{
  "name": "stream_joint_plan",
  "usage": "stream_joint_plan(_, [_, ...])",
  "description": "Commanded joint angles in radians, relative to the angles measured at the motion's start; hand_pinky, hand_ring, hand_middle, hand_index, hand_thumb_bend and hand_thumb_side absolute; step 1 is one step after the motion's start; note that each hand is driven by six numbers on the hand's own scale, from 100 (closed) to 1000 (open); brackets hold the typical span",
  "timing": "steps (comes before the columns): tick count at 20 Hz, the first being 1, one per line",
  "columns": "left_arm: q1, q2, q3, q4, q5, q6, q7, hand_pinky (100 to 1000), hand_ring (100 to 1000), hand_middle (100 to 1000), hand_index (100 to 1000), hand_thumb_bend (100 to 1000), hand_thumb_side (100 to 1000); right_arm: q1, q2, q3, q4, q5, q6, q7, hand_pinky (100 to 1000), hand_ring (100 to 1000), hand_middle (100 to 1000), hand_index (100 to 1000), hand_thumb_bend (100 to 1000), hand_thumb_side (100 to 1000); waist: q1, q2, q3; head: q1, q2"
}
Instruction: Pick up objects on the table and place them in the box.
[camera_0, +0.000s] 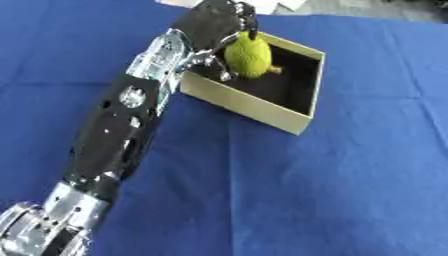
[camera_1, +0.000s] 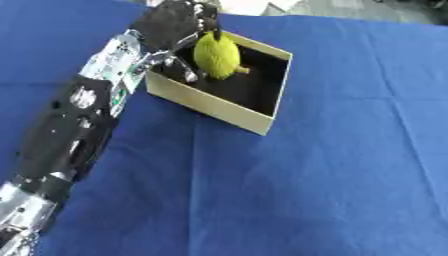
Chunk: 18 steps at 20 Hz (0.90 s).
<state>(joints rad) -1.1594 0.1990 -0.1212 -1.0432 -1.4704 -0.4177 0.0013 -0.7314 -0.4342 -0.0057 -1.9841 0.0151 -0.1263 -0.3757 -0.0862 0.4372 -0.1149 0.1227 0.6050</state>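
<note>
Rough yellow-green oval fruit (camera_0: 249, 56) held over the box (camera_0: 262, 106) interior, gripped by curled fingers (camera_0: 248, 22) of the left hand (camera_0: 213, 22), cream-walled rectangular cardboard box, dark inside, set on blue cloth-covered table (camera_0: 350, 175)

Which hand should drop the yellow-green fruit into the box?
Left. The left hand already holds the yellow-green fruit over the open cardboard box, so it likely only needs to release. The right hand is not in view.

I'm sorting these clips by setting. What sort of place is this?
Probably a lab or demo tabletop, not a home: a plain blue cloth covers the table, and on it sits a single shallow cardboard box. The left robot hand holds a yellow-green fruit-like object over the box.
</note>
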Motion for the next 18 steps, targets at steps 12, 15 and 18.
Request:
stream_joint_plan(12, [-0.015,0.026,0.015,-0.185,0.078,0.030,0.055,792,754,758,800,734,100,0.007,-0.028,-0.013,-0.016,-0.002,0.005,-0.008,746,656,602,734,345,678,0.006,-0.035,0.011,-0.020,0.010])
stream_joint_plan(15, [-0.011,0.056,0.013,-0.282,0.323,0.032,-0.008,806,714,709,747,567,100,0.013,-0.041,-0.018,-0.016,0.004,0.004,-0.013,746,656,602,734,342,680,0.011,-0.044,0.021,-0.045,0.028])
stream_joint_plan(18, [-0.003,0.100,0.011,-0.381,0.602,0.068,-0.122,817,695,688,719,468,100,0.021,-0.053,-0.024,-0.016,0.009,0.003,-0.019,747,656,603,734,340,680,0.018,-0.052,0.034,-0.082,0.046])
